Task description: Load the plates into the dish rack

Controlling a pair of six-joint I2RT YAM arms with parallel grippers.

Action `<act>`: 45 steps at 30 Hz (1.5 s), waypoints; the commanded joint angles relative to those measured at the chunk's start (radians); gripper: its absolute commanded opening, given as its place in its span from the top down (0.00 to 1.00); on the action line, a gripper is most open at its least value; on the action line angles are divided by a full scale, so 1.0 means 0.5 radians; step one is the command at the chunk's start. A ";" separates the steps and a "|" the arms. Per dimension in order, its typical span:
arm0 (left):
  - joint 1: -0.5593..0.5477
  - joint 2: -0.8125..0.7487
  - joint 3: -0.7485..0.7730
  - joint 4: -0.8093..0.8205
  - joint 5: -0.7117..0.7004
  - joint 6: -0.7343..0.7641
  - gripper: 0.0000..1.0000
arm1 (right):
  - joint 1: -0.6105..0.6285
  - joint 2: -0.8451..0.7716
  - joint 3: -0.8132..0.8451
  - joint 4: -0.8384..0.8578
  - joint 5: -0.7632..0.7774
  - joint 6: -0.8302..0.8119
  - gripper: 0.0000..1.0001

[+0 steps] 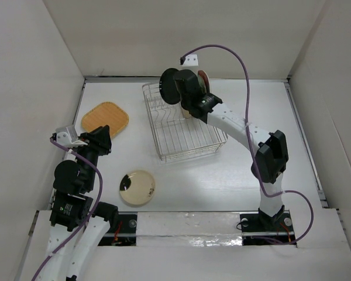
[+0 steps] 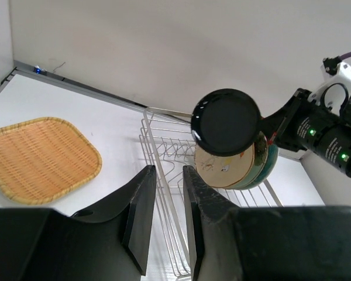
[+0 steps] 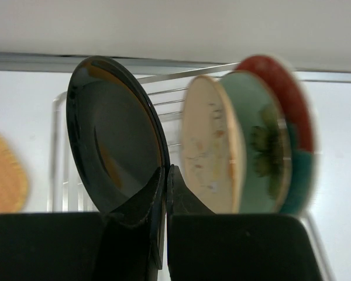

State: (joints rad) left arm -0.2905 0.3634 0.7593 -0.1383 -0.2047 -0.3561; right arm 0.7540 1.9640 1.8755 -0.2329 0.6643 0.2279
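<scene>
Plates (image 2: 228, 167), we count six: a round cream plate (image 3: 210, 146), teal plate (image 3: 263, 146) and red plate (image 3: 281, 88) stand upright in the silver wire dish rack (image 1: 181, 137). The right jaws clench a glossy black plate (image 3: 114, 146) above it. A woven rounded-square orange plate (image 1: 105, 119) and a pale yellow plate (image 1: 137, 187) lie flat on the worktop (image 1: 234, 175). The left jaws stand parted, empty.
</scene>
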 commanded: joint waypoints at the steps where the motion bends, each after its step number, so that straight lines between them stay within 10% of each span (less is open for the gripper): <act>1: 0.010 0.000 -0.015 0.117 0.044 0.025 0.77 | 0.014 0.002 0.222 -0.086 0.447 -0.268 1.00; 18: 0.010 -0.024 -0.006 0.108 0.044 0.028 0.76 | 0.069 0.431 0.648 -0.258 0.914 -0.766 1.00; 45: 0.010 -0.006 -0.012 0.111 0.047 0.031 0.76 | 0.106 0.653 0.553 -0.442 0.601 -0.346 0.94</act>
State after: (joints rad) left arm -0.2905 0.3622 0.7593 -0.1383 -0.1867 -0.3519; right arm 0.7975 2.3177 2.1551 -0.4828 0.9874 -0.0044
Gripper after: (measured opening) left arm 0.240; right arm 0.033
